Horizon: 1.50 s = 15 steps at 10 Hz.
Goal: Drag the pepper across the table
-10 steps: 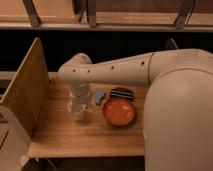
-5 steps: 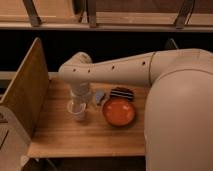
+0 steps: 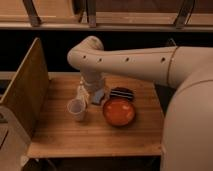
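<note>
The light-wood table (image 3: 60,135) has an upright wooden panel (image 3: 25,95) at its left side. My gripper (image 3: 89,95) hangs from the white arm (image 3: 130,62) and points down at the tabletop near the back middle, just behind a white cup (image 3: 76,109). A small blue-grey object (image 3: 98,95) lies right beside the gripper. No pepper can be made out; it may be hidden under the gripper.
An orange bowl (image 3: 119,111) sits right of the cup. A dark striped object (image 3: 121,93) lies behind the bowl. My white body (image 3: 187,125) fills the right side. A dark gap and a railing (image 3: 100,22) lie beyond the table's far edge.
The arm's elbow and wrist have shifted slightly to the right and up. The cup, the bowl and the dark object have stayed in place.
</note>
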### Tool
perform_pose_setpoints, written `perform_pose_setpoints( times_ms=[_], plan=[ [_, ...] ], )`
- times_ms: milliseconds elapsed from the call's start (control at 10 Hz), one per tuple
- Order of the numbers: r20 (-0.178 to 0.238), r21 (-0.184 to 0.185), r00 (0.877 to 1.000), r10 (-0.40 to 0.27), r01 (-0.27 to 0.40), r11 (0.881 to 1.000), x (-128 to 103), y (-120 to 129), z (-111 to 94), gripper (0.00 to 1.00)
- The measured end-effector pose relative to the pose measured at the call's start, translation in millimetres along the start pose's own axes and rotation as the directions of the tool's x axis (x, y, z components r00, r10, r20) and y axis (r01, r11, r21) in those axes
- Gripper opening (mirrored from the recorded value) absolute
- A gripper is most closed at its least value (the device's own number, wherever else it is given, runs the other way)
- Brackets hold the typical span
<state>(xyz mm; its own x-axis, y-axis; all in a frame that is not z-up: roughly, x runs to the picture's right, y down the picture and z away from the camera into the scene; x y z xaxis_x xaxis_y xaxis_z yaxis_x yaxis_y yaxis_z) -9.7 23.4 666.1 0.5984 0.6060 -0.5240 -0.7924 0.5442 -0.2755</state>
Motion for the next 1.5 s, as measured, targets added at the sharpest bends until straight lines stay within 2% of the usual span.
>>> perform_pose_setpoints(
  times_ms=[100, 300, 400, 500, 600, 700, 800, 1000, 1100, 1200, 1500],
  plan=[
    [-0.005, 0.02, 0.998, -0.059, 0.059, 0.998, 10, -18, -12, 0.65],
    [-0.013, 0.044, 0.988, -0.154, 0.154, 0.987, 23, -39, -30, 0.65],
    [0.009, 0.106, 0.972, -0.236, 0.234, 0.966, 11, -77, -31, 0.65],
    [0.029, 0.14, 0.961, -0.275, 0.269, 0.953, 1, -100, -28, 0.65],
    [0.047, 0.166, 0.948, -0.315, 0.304, 0.938, -8, -123, -24, 0.65],
    [0.073, 0.176, 0.935, -0.346, 0.33, 0.928, -16, -137, -20, 0.65],
    [0.109, 0.174, 0.921, -0.374, 0.352, 0.92, -24, -146, -17, 0.65],
    [0.189, 0.141, 0.89, -0.414, 0.393, 0.909, -36, -156, -6, 0.65],
    [0.216, 0.132, 0.881, -0.42, 0.4, 0.907, -39, -160, -3, 0.65],
    [0.23, 0.129, 0.876, -0.424, 0.404, 0.905, -39, -163, 0, 0.65],
    [0.233, 0.136, 0.869, -0.436, 0.415, 0.9, -44, -159, -1, 0.65]
  ],
)
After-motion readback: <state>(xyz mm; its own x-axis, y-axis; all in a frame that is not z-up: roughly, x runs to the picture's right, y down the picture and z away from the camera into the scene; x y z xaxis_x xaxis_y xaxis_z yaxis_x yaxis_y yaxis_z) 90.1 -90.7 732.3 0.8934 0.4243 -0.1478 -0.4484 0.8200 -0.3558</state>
